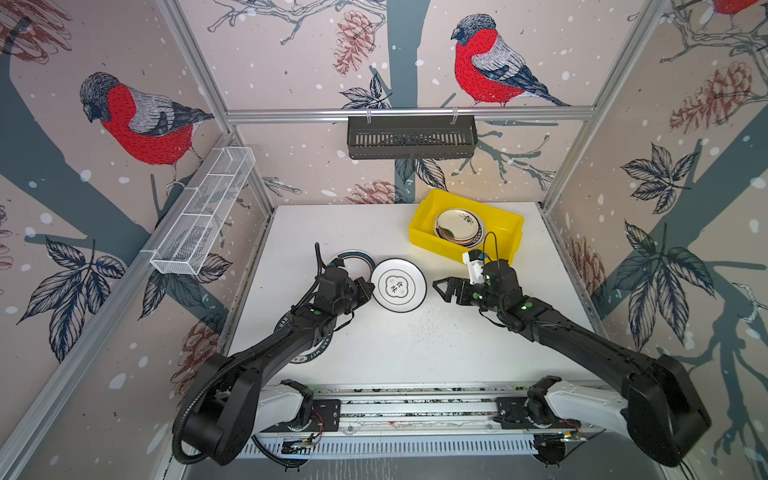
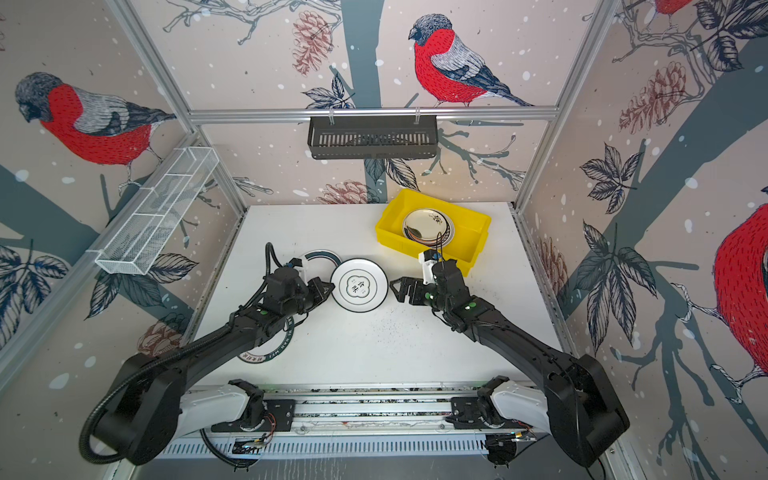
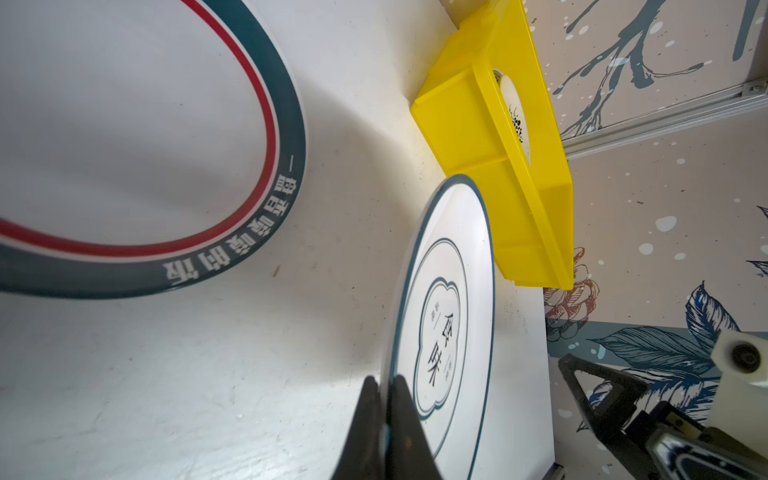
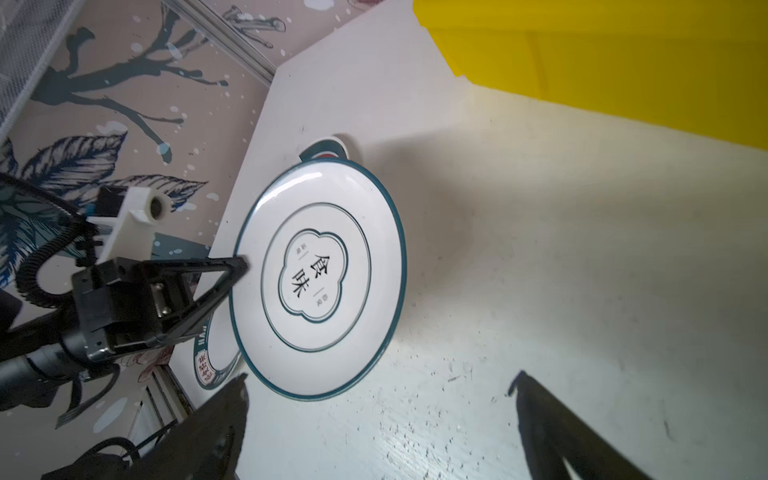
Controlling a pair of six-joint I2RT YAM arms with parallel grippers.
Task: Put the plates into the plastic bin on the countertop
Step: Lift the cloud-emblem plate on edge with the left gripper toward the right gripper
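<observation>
The left gripper (image 1: pixel 371 286) is clamping the left rim of the round white dark-ringed plate (image 1: pixel 399 284) at the white countertop's (image 1: pixel 415 345) middle, while the right gripper (image 1: pixel 439 292) is hovering just right of it, jaws apart, near the yellow rectangular plastic bin (image 1: pixel 424 241) of stacked plates (image 1: pixel 459 226) at the far right.

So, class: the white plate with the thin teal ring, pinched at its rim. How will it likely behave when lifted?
The white plate looks rigid, so it probably won't flex. Its glossy glaze reflects light, so it may slip between the fingers of the left gripper. Gripped at one edge only, its free side will likely sag or swing.
</observation>
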